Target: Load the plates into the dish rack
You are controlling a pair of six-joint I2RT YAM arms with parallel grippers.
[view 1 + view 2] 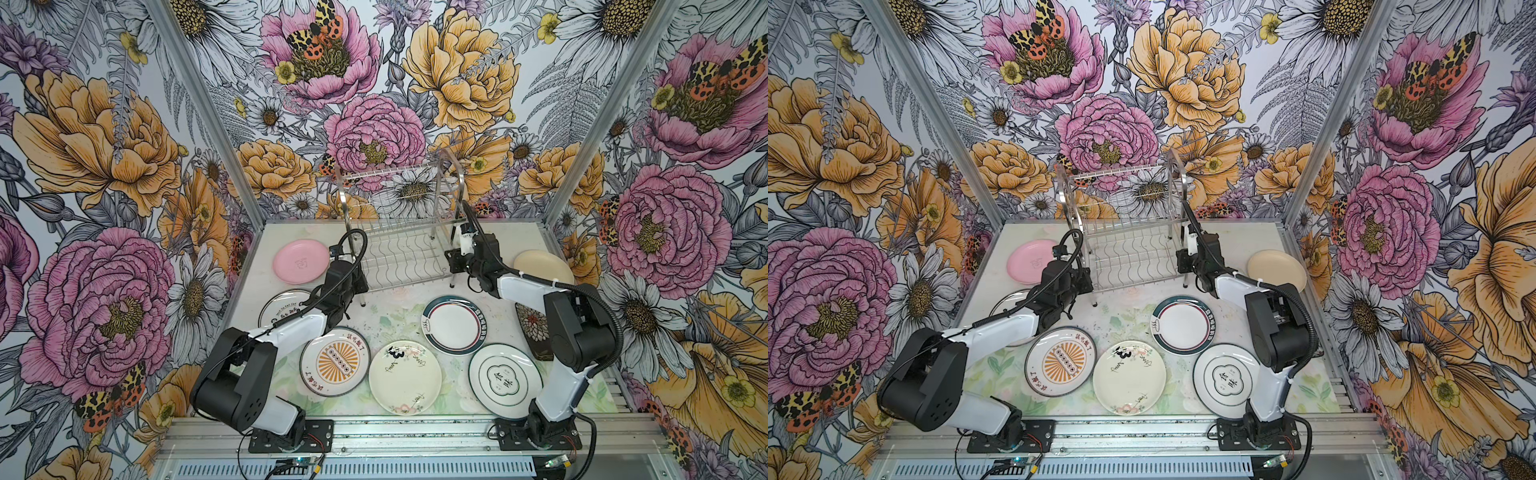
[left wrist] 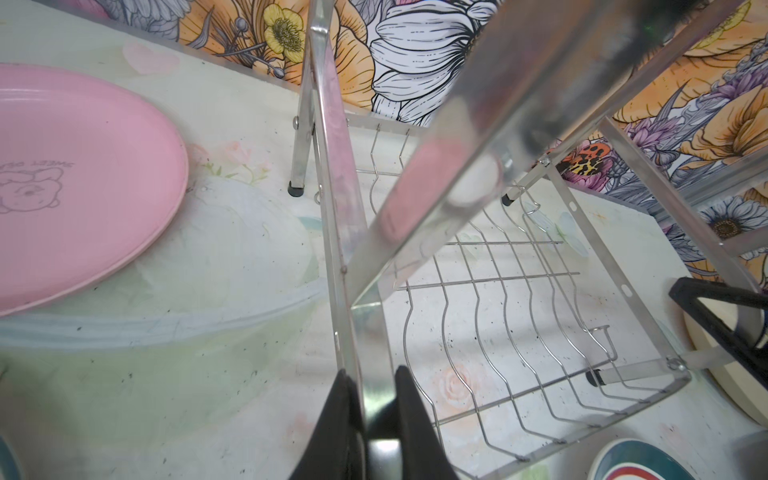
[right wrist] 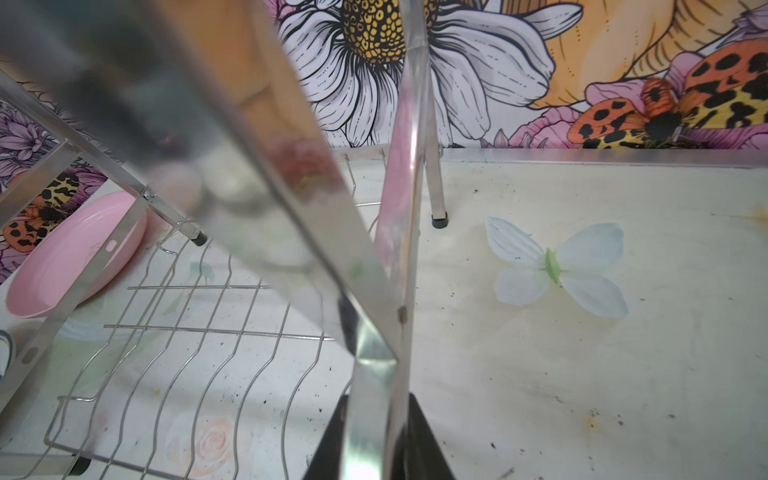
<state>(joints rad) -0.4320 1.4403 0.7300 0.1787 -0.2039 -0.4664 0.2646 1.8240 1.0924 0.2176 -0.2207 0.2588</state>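
The dish rack [image 1: 399, 249] [image 1: 1125, 249], shiny steel wire, stands at the back middle of the table and holds no plates. My left gripper [image 1: 360, 286] [image 2: 374, 374] is shut on the flat steel strip of its left side frame [image 2: 345, 232]. My right gripper [image 1: 453, 257] [image 3: 378, 399] is shut on the right side frame [image 3: 374, 332]. Plates lie flat on the table: pink [image 1: 300, 261] to the rack's left, cream [image 1: 540, 266] to its right, sunburst [image 1: 335, 360], scribbled white [image 1: 405, 377], teal-rimmed [image 1: 454, 325], one with characters [image 1: 505, 380], and dark square floral [image 1: 532, 328].
One more printed plate [image 1: 282, 305] lies partly under my left forearm. Floral walls close in the table on three sides. The arm bases [image 1: 291, 436] sit on a rail along the front edge.
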